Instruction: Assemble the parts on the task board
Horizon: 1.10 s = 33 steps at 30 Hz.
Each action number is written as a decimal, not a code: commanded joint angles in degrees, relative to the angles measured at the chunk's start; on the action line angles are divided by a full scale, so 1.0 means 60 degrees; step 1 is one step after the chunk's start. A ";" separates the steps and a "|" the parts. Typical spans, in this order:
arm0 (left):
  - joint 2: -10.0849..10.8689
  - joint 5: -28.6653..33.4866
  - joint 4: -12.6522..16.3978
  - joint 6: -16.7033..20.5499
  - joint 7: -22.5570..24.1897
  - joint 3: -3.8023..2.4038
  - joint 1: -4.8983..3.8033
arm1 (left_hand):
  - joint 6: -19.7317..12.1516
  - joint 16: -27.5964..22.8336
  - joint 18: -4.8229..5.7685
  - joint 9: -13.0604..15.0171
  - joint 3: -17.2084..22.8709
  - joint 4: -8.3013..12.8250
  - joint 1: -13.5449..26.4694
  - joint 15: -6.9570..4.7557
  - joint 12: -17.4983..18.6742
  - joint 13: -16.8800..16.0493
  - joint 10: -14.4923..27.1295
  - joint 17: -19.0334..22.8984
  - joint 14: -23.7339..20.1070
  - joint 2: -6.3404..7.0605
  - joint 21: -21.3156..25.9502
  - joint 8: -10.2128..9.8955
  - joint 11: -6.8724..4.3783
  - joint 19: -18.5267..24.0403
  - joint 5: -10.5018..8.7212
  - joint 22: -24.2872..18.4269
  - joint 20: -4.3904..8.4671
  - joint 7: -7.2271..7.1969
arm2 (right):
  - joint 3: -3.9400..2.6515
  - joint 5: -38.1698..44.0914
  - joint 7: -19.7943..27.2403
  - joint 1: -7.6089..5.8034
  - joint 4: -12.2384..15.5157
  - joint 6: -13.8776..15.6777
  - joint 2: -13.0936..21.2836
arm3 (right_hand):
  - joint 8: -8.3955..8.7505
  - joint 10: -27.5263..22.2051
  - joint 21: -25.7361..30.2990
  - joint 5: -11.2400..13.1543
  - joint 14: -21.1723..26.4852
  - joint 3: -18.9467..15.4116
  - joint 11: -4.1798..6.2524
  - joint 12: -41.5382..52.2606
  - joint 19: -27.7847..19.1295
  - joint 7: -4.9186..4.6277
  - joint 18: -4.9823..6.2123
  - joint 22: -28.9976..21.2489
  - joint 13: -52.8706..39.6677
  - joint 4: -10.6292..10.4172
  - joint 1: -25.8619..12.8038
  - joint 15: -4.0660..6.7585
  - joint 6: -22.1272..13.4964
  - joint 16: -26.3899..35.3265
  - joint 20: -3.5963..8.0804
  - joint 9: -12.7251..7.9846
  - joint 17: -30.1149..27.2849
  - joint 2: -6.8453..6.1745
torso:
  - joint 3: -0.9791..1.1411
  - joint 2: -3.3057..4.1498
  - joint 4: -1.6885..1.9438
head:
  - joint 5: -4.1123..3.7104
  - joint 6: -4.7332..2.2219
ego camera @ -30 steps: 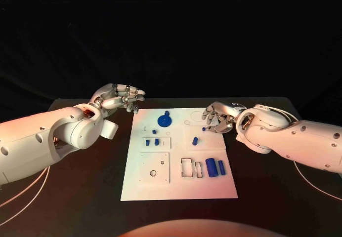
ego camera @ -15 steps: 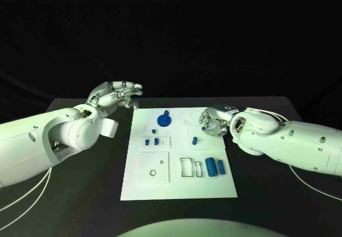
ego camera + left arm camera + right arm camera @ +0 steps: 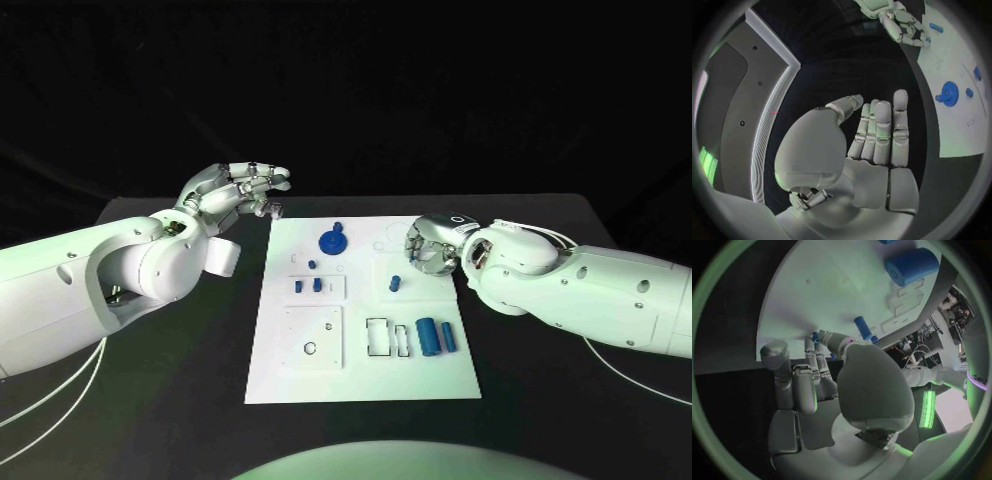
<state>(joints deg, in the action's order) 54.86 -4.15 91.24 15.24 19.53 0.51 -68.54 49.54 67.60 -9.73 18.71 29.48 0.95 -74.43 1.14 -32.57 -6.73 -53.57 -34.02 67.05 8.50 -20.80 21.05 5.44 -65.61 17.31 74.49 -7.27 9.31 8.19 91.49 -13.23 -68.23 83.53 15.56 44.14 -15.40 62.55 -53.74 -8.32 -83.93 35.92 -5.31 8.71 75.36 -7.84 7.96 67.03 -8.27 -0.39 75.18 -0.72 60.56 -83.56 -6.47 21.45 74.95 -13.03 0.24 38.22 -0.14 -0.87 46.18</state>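
Though small, maybe 8 blue parts (image 3: 428, 336).

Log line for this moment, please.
left hand: empty, off board | right hand: over task board edge, empty | blue gear: on board

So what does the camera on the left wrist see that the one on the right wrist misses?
Only the left wrist view has the blue gear-like disc lying on the board, and the left hand, empty, fingers straight, off the board's edge. Only the right wrist view has the big blue cylinder and the small blue peg near its fingertips. Both show the white task board and the right hand.
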 commanded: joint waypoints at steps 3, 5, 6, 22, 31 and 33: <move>0.0008 0.0083 0.0043 -0.0062 0.0065 -0.0009 -0.0011 | -0.0076 0.0033 -0.0111 0.0007 -0.0048 0.0004 0.0048 0.0009 -0.0010 0.0019 -0.0072 0.0019 0.0084 -0.0063 -0.0001 -0.0013 0.0009 0.0016 0.0037 -0.0017 0.0021 0.0000 | 0.0027 0.0409 -0.0205 0.0101 0.0019 0.0058 -0.0037 | -0.0112 -0.0026 0.0393 0.0210 -0.0358 0.0113 0.0009 -0.0168 -0.0251 0.0016 0.0012 -0.0192 0.0066 0.0075 -0.0069 0.0022 0.0198 0.0178 0.0016 0.0121 -0.0314 0.0045 | 0.0004 0.0000 -0.0006 | -0.0007 0.0024; 0.0011 0.0080 0.0046 -0.0071 0.0058 -0.0009 -0.0011 | -0.0076 0.0033 -0.0111 0.0007 -0.0048 0.0004 0.0048 0.0009 -0.0010 0.0019 -0.0072 0.0019 0.0084 -0.0063 -0.0001 -0.0013 0.0009 0.0016 0.0037 -0.0017 0.0021 0.0000 | 0.0027 0.0435 -0.0231 0.0114 0.0028 0.0103 -0.0040 | -0.0111 -0.0036 0.0447 0.0221 -0.0338 0.0121 0.0007 -0.0181 -0.0281 0.0014 0.0022 -0.0221 0.0071 0.0083 -0.0072 0.0019 0.0193 0.0213 0.0015 0.0127 -0.0382 0.0044 | 0.0004 -0.0001 -0.0008 | -0.0005 0.0025; 0.0012 0.0079 0.0046 -0.0077 0.0054 -0.0009 -0.0011 | -0.0087 0.0031 -0.0111 0.0007 -0.0048 0.0005 0.0049 0.0009 -0.0009 0.0021 -0.0073 0.0022 0.0083 -0.0063 -0.0002 -0.0016 0.0009 0.0015 0.0037 -0.0019 0.0020 0.0001 | 0.0027 0.0452 -0.0243 0.0121 0.0031 0.0127 -0.0041 | -0.0105 -0.0035 0.0449 0.0227 -0.0334 0.0128 0.0007 -0.0185 -0.0287 0.0012 0.0022 -0.0219 0.0072 0.0089 -0.0072 0.0019 0.0182 0.0217 0.0015 0.0129 -0.0385 0.0043 | 0.0003 0.0000 -0.0004 | -0.0007 0.0028; 0.0026 0.0005 0.0022 -0.0207 -0.0070 -0.0009 -0.0011 | -0.0438 0.0004 -0.0099 0.0047 -0.0099 0.0018 0.0115 0.0043 0.0026 0.0072 -0.0040 0.0065 0.0078 -0.0047 0.0006 0.0016 0.0054 0.0013 0.0004 -0.0062 0.0003 0.0072 | 0.0028 0.0762 -0.0442 0.0225 0.0122 0.0052 -0.0061 | -0.0020 0.0282 0.0211 0.0244 -0.0382 0.0247 0.0056 -0.0109 -0.0213 0.0001 -0.0019 -0.0020 0.0017 0.0238 -0.0084 0.0060 0.0017 0.0160 0.0043 0.0178 -0.0237 -0.0020 | -0.0002 -0.0004 -0.0001 | -0.0028 0.0052; 0.0035 -0.0055 0.0012 -0.0260 -0.0123 -0.0008 -0.0011 | -0.0477 -0.0006 -0.0098 0.0059 -0.0106 0.0021 0.0121 0.0048 0.0032 0.0079 -0.0031 0.0085 0.0069 -0.0047 0.0008 0.0035 0.0059 0.0015 -0.0009 -0.0069 -0.0001 0.0079 | 0.0030 0.1151 -0.0663 0.0301 0.0139 0.0247 -0.0094 | -0.0042 0.0747 -0.0188 0.0193 -0.0423 0.0410 0.0166 0.0024 -0.0022 0.0045 -0.0082 0.0266 -0.0098 0.0449 0.0021 0.0150 0.0070 0.0124 0.0118 0.0274 -0.0182 0.0004 | 0.0000 -0.0005 -0.0004 | -0.0028 0.0070; 0.0035 -0.0070 0.0009 -0.0273 -0.0133 -0.0008 -0.0011 | -0.0477 -0.0006 -0.0098 0.0059 -0.0106 0.0021 0.0121 0.0048 0.0032 0.0079 -0.0031 0.0085 0.0069 -0.0047 0.0008 0.0035 0.0059 0.0015 -0.0009 -0.0069 -0.0001 0.0079 | 0.0031 0.1256 -0.0726 0.0326 0.0138 0.0305 -0.0109 | -0.0066 0.0880 -0.0282 0.0199 -0.0435 0.0430 0.0206 0.0063 0.0020 0.0070 -0.0097 0.0336 -0.0143 0.0501 0.0038 0.0183 0.0116 0.0110 0.0146 0.0313 -0.0156 0.0012 | -0.0003 -0.0006 -0.0001 | -0.0028 0.0079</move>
<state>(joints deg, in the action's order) 55.10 -4.21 91.22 14.80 18.78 0.51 -68.54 47.00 67.60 -9.73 19.01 29.16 0.95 -74.13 1.35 -32.57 -6.32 -53.56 -33.56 67.26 8.20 -20.80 21.05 5.44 -65.62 17.31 74.17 -7.27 9.82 8.04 96.81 -16.42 -66.82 84.21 18.36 43.61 -15.73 67.18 -55.33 -7.21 -84.03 38.60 -4.38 8.82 75.14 -7.69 7.97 68.96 -8.84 2.29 74.95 0.04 61.09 -82.73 -5.62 23.29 73.99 -12.81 0.21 38.18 -0.14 -1.05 46.59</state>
